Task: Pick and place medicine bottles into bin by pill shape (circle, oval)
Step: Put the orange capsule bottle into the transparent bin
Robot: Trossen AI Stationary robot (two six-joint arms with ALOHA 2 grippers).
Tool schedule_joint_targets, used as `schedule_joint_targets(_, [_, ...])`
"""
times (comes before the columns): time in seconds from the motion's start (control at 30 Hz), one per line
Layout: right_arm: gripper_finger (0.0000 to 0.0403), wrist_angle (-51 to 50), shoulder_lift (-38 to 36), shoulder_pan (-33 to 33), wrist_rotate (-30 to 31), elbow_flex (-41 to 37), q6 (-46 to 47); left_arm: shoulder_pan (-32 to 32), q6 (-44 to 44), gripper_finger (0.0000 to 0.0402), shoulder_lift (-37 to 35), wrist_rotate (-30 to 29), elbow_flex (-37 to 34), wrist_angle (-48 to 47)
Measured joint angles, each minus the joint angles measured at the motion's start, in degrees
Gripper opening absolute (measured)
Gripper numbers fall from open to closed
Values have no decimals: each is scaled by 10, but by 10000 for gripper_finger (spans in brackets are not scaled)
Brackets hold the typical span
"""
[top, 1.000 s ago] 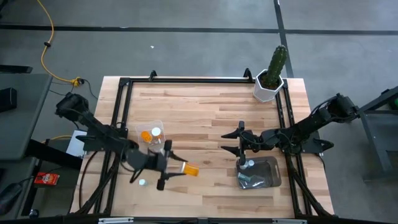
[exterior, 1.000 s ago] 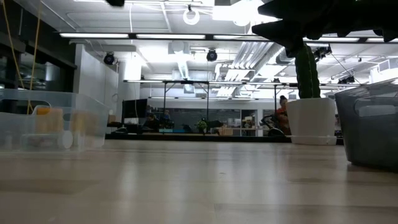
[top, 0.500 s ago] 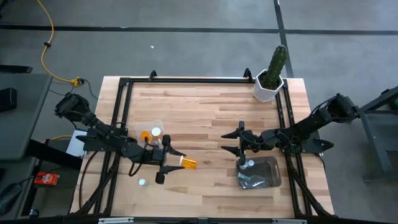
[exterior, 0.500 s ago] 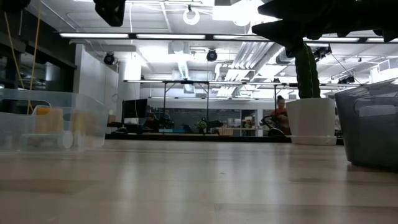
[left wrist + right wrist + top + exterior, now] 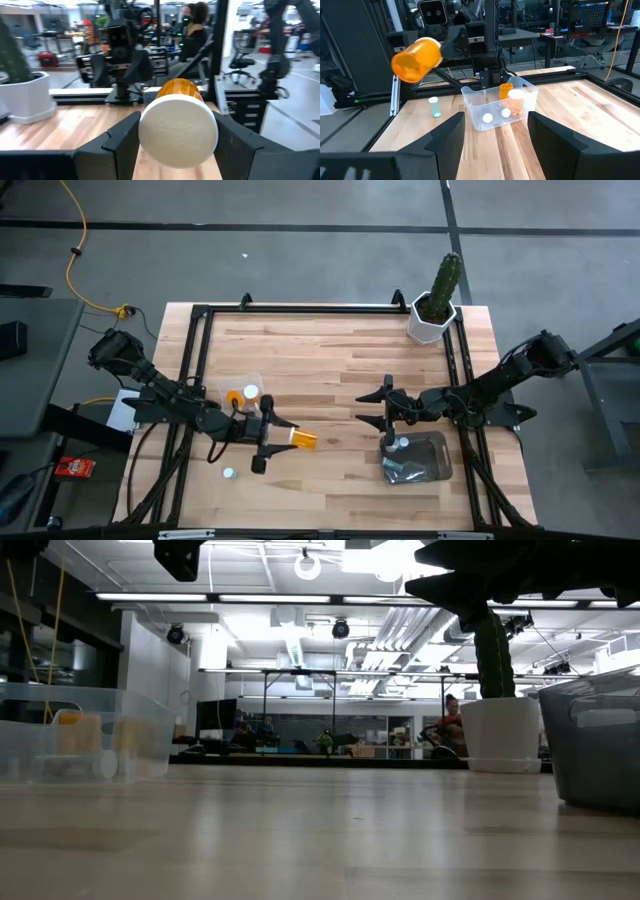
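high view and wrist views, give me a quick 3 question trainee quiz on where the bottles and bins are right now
1. True or false: the left gripper holds an orange bottle lying sideways, clear of the table.
2. Which bin sits beside the right gripper? A) the clear bin B) the grey bin C) neither
3. Fill in: a small pale bottle stands alone on the table, outside the ____ bin.

Key
1. True; the left wrist view shows its white cap between the jaws.
2. B, the grey bin; the right jaws are open and empty.
3. clear; the clear bin already holds several bottles.
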Motion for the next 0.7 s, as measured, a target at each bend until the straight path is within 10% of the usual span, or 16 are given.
schedule_joint_targets(0.37, [210,0,0,0,-7,0,20,-4,-7,195,-4,-38,1,-21])
schedule_joint_targets(0.7, [210,-9,0,0,-8,0,26,-127,-122,195,-216,-332,15,-346])
